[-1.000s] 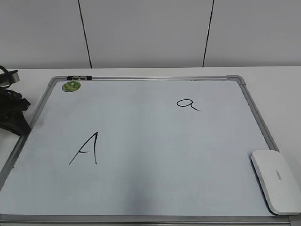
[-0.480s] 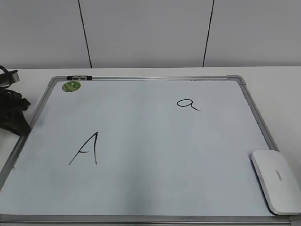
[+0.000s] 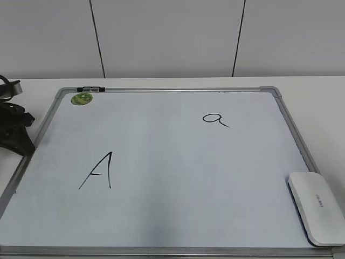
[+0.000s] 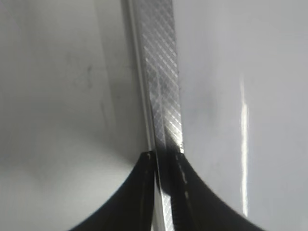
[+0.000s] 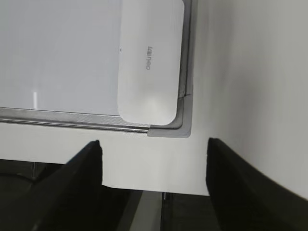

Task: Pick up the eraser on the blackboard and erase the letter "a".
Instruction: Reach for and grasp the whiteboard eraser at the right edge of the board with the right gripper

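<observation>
White table (image 3: 323,102), right tool (image 5: 154,163) spread short of eraser (image 5: 150,62)

The blackboard (image 3: 161,162) is a big white board with a grey metal frame, lying flat on the white table. The eraser (image 3: 316,214) is flat and white and lies at the board's near right corner. The letter "a" (image 3: 215,120) is small and black, toward the far right.

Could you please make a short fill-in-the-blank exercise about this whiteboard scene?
1. The eraser lies in the blackboard's near-____ corner.
2. The small letter "a" is written in ____ ink.
3. The right gripper's jaws are ____.
4. The round sticker is ____.

Missing words: right; black; open; green
</observation>
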